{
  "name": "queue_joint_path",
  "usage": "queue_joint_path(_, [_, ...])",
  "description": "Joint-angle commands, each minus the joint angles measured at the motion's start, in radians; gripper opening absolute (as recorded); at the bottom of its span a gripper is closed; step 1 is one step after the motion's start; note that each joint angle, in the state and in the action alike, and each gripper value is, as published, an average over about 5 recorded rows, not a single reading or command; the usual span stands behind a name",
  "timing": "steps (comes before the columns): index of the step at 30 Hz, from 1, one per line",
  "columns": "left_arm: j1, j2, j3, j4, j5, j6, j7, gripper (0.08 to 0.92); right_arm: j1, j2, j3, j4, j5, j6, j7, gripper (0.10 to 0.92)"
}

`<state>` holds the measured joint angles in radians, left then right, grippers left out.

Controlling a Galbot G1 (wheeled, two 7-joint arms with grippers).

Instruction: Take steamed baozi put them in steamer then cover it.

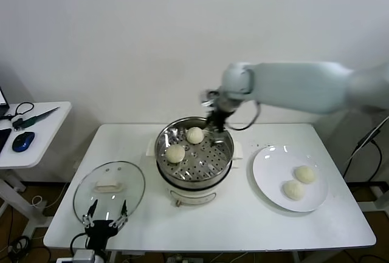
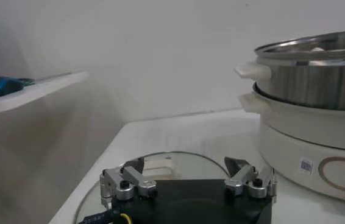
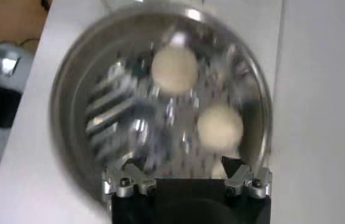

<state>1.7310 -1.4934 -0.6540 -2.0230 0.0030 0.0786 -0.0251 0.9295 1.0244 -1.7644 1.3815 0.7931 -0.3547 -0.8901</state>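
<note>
Baozi number four in all: two (image 1: 194, 135) (image 1: 175, 153) already lie on the perforated tray inside the steamer (image 1: 194, 175), which stands mid-table, and two more (image 1: 304, 174) (image 1: 293, 190) wait on the white plate (image 1: 267, 172) just beside it on the robot's right. The cover (image 1: 109, 188), a clear glass lid with a cream handle, rests flat on the table (image 1: 243, 226) to the steamer's left.

The right gripper (image 1: 217, 121) hovers over the far rim of the steamer, near the farther bun. In its wrist view the fingers (image 3: 127, 182) stand wide apart with nothing between them, both buns lying in the pot below. The left gripper (image 1: 105, 217) waits low at the near table edge, just at the lid's near rim, fingers (image 2: 124, 182) likewise apart and empty.

By my reckoning the step in hand is the fetch of the third bun. To do it well, the right arm should rise clear of the steel rim before it swings across to the plate, lest it catch the pot. The buns on the plate lie close together, so the fingers want to straddle one only, the nearer to the steamer seeming the easier. Dough of this sort likely dents, so a gentle squeeze is wise. Set it on bare tray, apart from the two already there.
</note>
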Motion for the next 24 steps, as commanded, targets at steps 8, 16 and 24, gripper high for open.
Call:
queue_joint_path(8, [0.004, -0.003, 0.001, 0.0, 0.003, 0.0, 0.0, 0.823, -0.24, -0.518, 0.043, 0.074, -0.419, 0.092, -0.064, 0.823])
queue_joint_path(16, [0.006, -0.009, -0.002, 0.003, 0.003, -0.001, -0.002, 0.823, -0.481, -0.533, 0.231, 0.004, -0.532, 0.09, -0.048, 0.823])
queue_joint_path(24, [0.017, -0.011, -0.001, 0.011, 0.003, -0.01, -0.006, 0.823, -0.637, -0.514, 0.359, -0.057, -0.58, 0.076, -0.016, 0.823])
